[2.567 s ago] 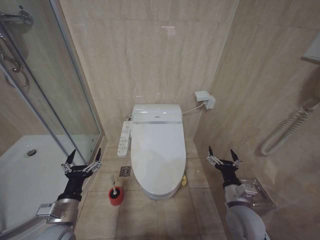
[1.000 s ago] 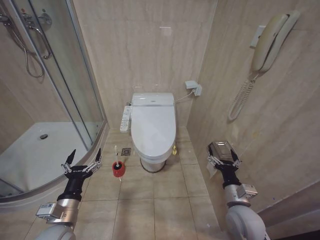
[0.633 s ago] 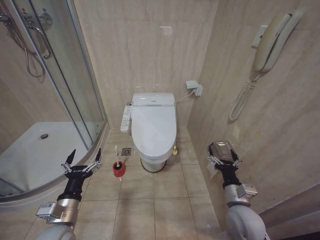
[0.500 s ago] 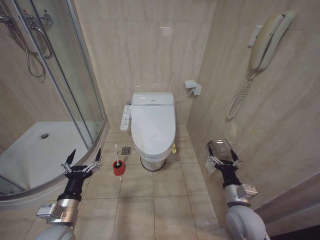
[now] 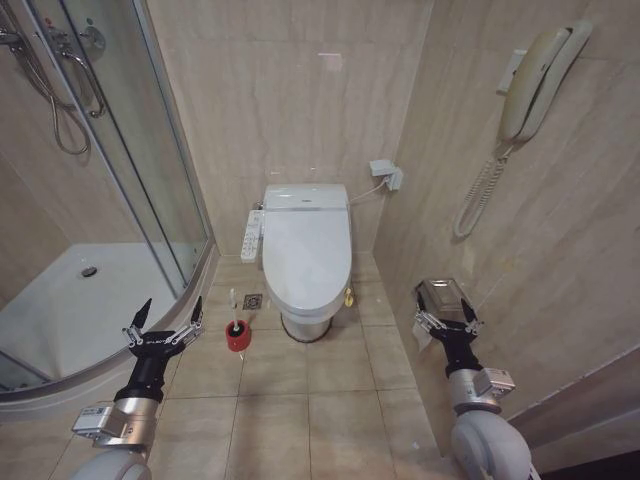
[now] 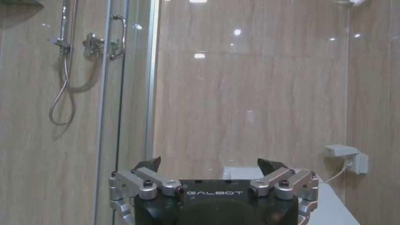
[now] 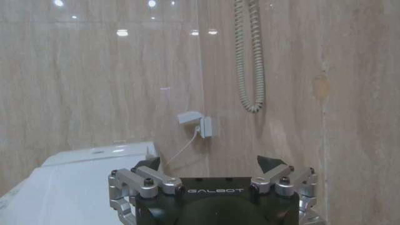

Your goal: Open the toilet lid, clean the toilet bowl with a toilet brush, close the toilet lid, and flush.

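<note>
Both grippers raised, fingers spread, nothing held; toilet closed.

Left gripper (image 5: 163, 318), black with metal fingers, jaws apart, low beside the curved white shower tray (image 5: 60, 310). Right gripper (image 5: 446, 309), jaws apart, near the right beige tile wall (image 5: 520, 280). Between them, well ahead: glossy white oval toilet lid (image 5: 306, 250), shut. Thin white-handled toilet brush (image 5: 235, 318) upright in its small round red cup holder on the floor, just left of the toilet's base.

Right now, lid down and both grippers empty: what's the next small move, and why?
Probably drive closer to the toilet. The toilet lid is shut, and the open left gripper and right gripper hang short of it, beyond apparent reach. The toilet brush sits untouched in its red holder.
</note>
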